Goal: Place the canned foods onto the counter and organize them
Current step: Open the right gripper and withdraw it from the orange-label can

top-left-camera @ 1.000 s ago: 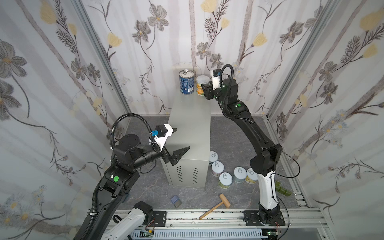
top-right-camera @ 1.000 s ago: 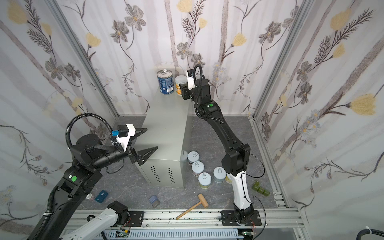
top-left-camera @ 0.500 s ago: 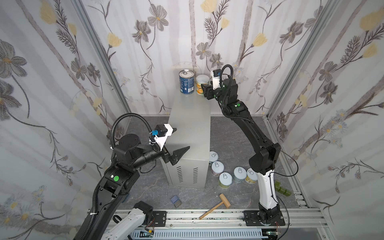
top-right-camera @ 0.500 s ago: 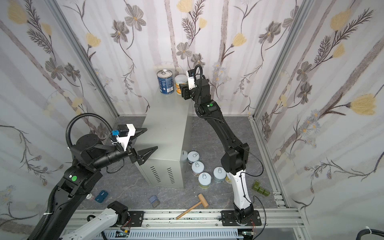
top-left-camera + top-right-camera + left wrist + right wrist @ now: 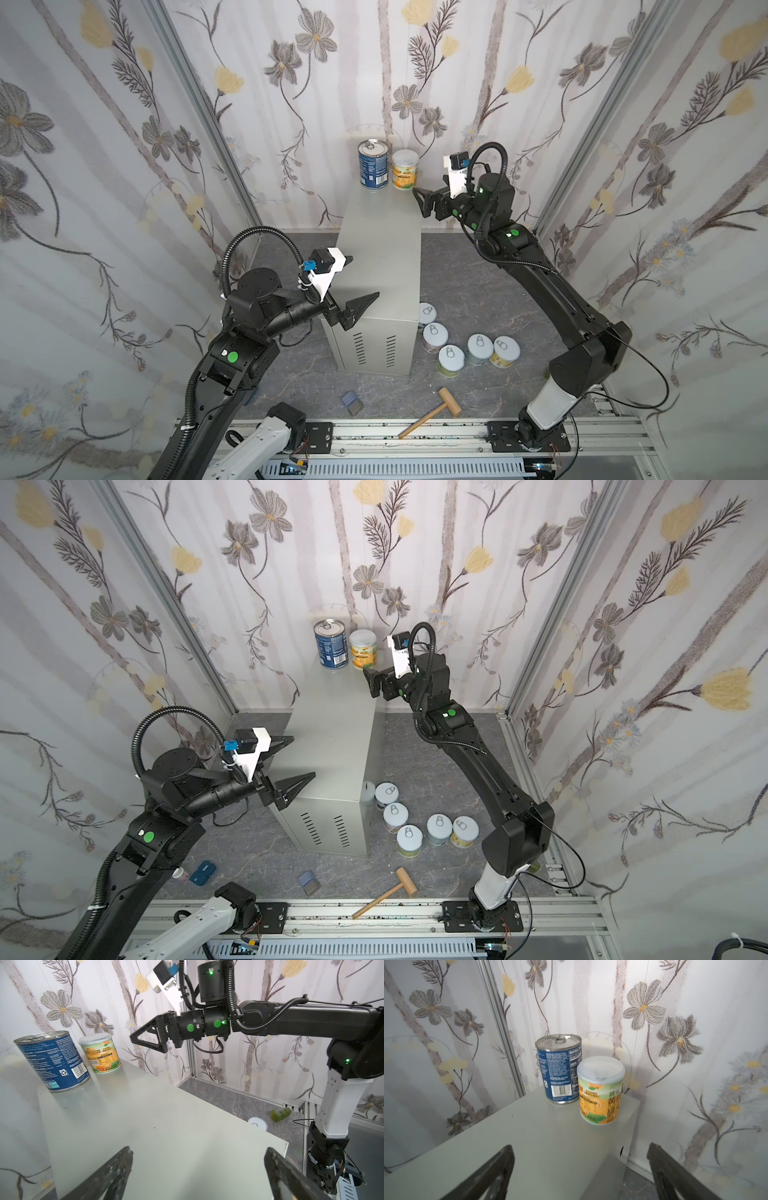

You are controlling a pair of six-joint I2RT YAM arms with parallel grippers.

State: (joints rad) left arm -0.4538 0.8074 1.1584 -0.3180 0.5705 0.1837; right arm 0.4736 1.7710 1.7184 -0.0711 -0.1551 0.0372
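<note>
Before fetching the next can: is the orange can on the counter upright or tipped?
Upright: the orange can stands on its base on the counter, white lid up, beside the blue can.

Walls (image 5: 124, 124): pale floral wallpaper on three sides. Corner posts (image 5: 200, 104): aluminium. Floor (image 5: 457, 270): dark grey, marbled, evenly lit. Front rail (image 5: 457, 434): aluminium.
</note>
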